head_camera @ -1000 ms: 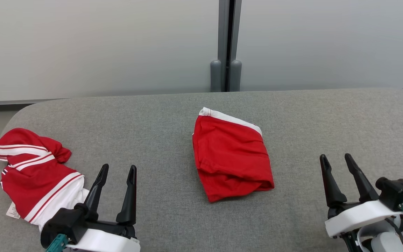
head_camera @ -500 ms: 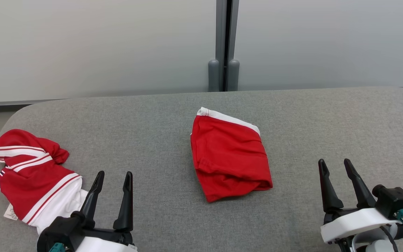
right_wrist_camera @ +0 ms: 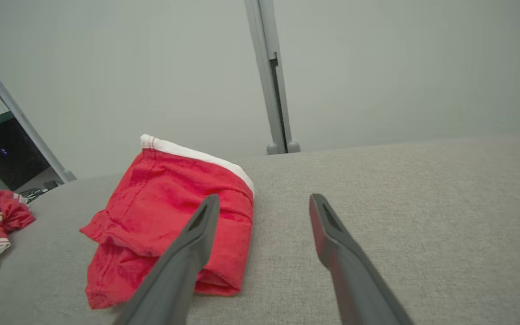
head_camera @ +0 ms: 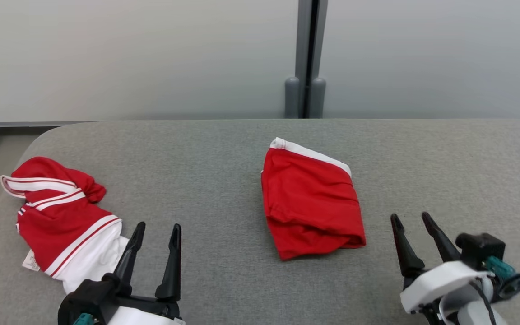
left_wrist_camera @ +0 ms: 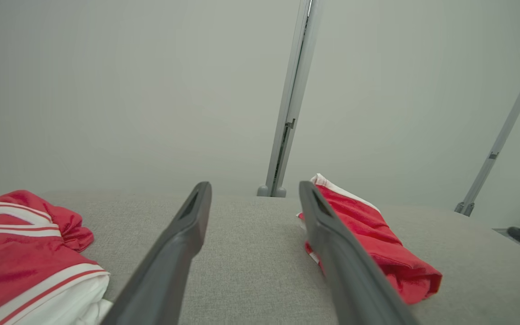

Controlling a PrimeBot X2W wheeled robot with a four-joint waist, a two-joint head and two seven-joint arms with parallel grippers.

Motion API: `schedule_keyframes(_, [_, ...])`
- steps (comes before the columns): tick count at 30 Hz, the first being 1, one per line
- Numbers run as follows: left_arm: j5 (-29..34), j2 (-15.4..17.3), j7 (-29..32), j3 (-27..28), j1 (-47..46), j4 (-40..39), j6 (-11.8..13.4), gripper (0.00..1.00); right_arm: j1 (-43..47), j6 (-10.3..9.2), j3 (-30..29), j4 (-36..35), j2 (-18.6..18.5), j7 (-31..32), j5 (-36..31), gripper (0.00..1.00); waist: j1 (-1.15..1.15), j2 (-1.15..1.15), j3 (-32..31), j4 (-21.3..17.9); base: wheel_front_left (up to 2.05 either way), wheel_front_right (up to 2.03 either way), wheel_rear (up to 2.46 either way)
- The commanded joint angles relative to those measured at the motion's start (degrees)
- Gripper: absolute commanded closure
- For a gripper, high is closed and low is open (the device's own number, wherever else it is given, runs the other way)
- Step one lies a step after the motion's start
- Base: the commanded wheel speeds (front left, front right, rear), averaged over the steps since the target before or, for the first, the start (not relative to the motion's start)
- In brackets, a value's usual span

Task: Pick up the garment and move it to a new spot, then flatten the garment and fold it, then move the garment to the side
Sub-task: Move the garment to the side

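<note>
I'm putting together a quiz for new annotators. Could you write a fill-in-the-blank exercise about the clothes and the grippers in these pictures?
1. The folded garment in the middle of the grey surface is red, with a ____ band along its far edge.
2. The left gripper and the right gripper hold nothing, and the fingers of each stand ____.
3. The crumpled striped garment lies on the robot's ____ side.

Missing words: white; open; left.

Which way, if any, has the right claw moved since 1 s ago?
Yes: right claw moved left toward the folded red cloth garment; the gap between them narrowed, despite camera shift.
</note>
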Motion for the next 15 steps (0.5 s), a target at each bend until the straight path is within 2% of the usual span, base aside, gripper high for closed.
schedule_keyframes(1, [0.18,0.17,0.01,-0.61,-0.39,0.22,-0.04,0.0,-2.7,0.04,0.66,2.07,-1.07,0.99,0.94,0.0,0.0,0.0,0.02,1.55,0.0,0.0,0.0])
schedule_keyframes(6, [0.44,0.18,0.01,-1.79,-1.29,0.61,-0.29,0.0,-9.33,0.04,2.38,9.48,-2.31,4.71,3.36,0.0,0.0,0.0,0.31,5.82,0.0,0.0,0.0])
schedule_keyframes(15, [0.51,0.15,0.01,-2.99,-2.25,1.56,-0.59,0.0,-19.96,0.03,1.87,24.85,-4.21,17.89,10.88,0.0,0.0,0.0,2.13,11.79,0.0,0.0,0.0])
